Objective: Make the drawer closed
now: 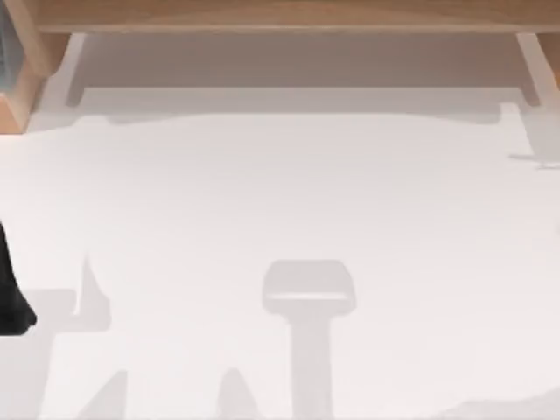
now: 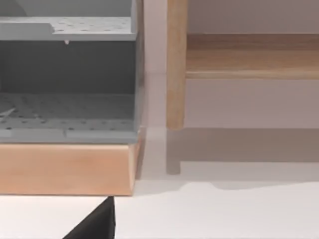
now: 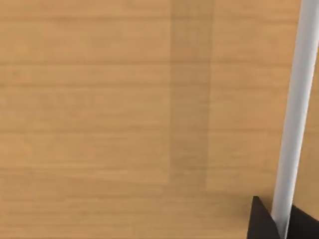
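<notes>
Top view: white counter [image 1: 280, 219], light wooden cabinet [image 1: 289, 16] along far edge; left arm, dark shape [image 1: 12, 293], at left edge, its claw state cannot tell

Left wrist view: grey two-tier rack, perforated shelves above pale wood base, at cabinet's left end

Right wrist view: right claw [image 3: 279, 221], dark tips straddling white bar handle [image 3: 294, 109] against wood face, grip cannot tell

Judgement: push panel squarely, flat contact, straight along slide

No readable text, labels, brands, numbers or signs appear anywhere.
</notes>
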Controlling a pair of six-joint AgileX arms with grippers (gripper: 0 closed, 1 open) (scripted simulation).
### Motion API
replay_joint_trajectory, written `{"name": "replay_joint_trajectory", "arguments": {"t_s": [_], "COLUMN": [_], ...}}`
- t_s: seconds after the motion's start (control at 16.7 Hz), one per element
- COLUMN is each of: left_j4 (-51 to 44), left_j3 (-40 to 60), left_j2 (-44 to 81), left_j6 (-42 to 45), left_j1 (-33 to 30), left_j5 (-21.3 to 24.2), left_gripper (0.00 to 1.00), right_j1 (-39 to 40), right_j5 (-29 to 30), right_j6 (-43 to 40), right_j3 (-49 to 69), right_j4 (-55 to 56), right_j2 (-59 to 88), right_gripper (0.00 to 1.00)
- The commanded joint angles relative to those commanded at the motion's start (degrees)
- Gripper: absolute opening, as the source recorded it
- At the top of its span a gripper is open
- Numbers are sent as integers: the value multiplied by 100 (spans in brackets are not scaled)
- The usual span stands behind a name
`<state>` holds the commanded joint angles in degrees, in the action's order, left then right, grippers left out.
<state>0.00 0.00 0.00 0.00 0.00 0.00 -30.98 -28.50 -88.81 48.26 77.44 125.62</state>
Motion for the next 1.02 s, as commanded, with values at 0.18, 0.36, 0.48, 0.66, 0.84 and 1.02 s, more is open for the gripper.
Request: {"name": "replay_joint_trajectory", "arguments": {"t_s": [0.18,0.36,0.48,0.66,0.84,1.02], "left_j4": [0,0,0,0,0,0], "left_j3": [0,0,0,0,0,0], "left_j2": [0,0,0,0,0,0], "left_j6": [0,0,0,0,0,0], "left_j1": [0,0,0,0,0,0], "left_j5": [0,0,0,0,0,0], "left_gripper": [100,100,100,100,100,100], "right_j1": [181,266,231,279,389,527], "right_j5": [161,268,259,305,446,582], "right_j6": [-6,-10,2,-7,-15,-11], "right_j3": [632,771,742,942,1502,2102], "right_j4": [-355,-462,-465,-591,-897,-1218], "right_j2": [220,318,304,422,681,930], "right_gripper": [0,0,0,0,0,0]}}
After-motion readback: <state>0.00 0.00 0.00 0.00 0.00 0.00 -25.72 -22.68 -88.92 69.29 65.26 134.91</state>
